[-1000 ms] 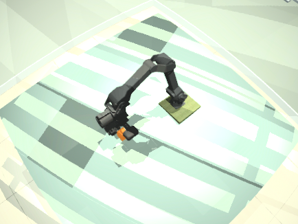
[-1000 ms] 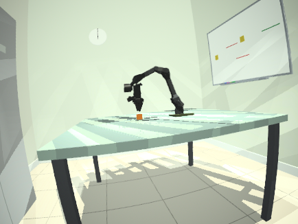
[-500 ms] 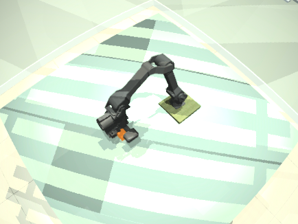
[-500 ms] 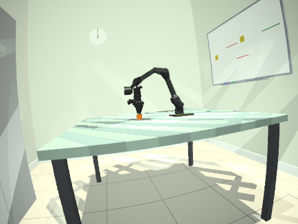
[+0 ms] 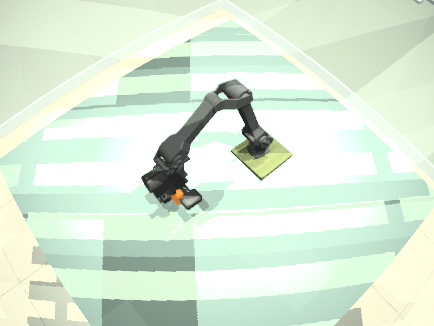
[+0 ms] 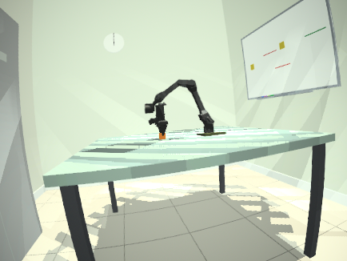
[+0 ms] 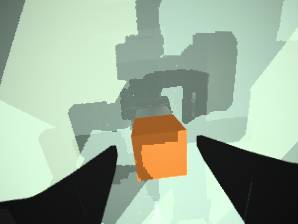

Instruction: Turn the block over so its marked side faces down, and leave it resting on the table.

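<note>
The orange block rests on the table. In the wrist view its bright face and a darker side face show, with shadow across part of them. No mark can be made out on it, and its other faces are hidden. My gripper points down over the block and is open. The block stands between the two black fingers, with a gap on either side in the wrist view. In the top view the fingers partly hide the block.
The arm's base stands on a yellow-green plate, to the right of the block in the top and exterior views. Arm shadows and light stripes cross the table. A whiteboard hangs on the wall at the right.
</note>
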